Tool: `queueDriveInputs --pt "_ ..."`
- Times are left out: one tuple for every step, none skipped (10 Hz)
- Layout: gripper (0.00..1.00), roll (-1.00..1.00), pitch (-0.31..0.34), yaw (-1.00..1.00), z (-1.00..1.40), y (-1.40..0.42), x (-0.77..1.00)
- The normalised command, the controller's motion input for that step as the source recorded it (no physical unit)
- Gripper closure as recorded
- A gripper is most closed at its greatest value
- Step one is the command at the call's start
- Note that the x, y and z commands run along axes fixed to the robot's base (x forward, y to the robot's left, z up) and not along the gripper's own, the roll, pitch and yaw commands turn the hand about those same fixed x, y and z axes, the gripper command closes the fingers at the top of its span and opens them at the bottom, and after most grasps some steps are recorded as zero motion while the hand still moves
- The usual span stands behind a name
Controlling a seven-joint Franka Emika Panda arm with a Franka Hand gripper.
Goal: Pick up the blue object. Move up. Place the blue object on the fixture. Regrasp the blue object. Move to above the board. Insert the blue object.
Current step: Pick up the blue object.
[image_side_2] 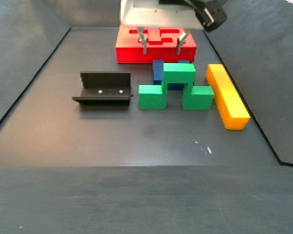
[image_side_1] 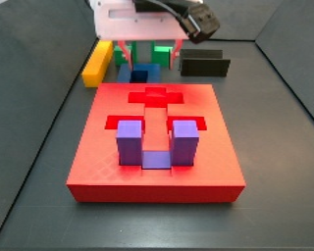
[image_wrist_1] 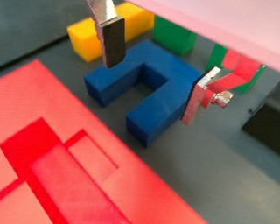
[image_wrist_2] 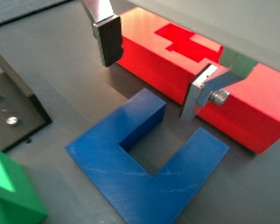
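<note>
Blue object [image_wrist_2: 149,157] flat on floor, just beside board [image_wrist_2: 241,109], green block at 12 o'clock in a side view | gripper [image_wrist_2: 154,66] above it, fingers spread, holding nothing | descend centred, straddle one prong [image_wrist_2: 129,122], then close

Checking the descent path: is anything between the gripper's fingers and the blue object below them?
No. In both wrist views the open gripper hangs over the blue object, one prong under the gap between its fingers; nothing intervenes.
</note>
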Motion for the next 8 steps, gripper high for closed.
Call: queueDriveInputs --pt "0.0 0.01 -0.137 0.0 -0.36 -0.15 0.04" --pt "0.0 0.0 -0.177 0.0 -0.44 -0.09 0.09" --pt "0.0 0.0 -0.164 0.05 -0.43 0.0 0.23" --pt "0.0 -0.01 -0.153 0.06 -0.31 0.0 0.25" --pt "0.0 -0.02 -0.15 0.07 -0.26 0.0 0.19" --pt "0.0 -0.01 -0.15 0.04 -0.24 -0.01 0.05" --pt "0.0 0.02 -0.076 0.01 -0.22 -0.11 0.0" --pt "0.0 0.02 -0.046 0.0 -0.15 -0.11 0.0"
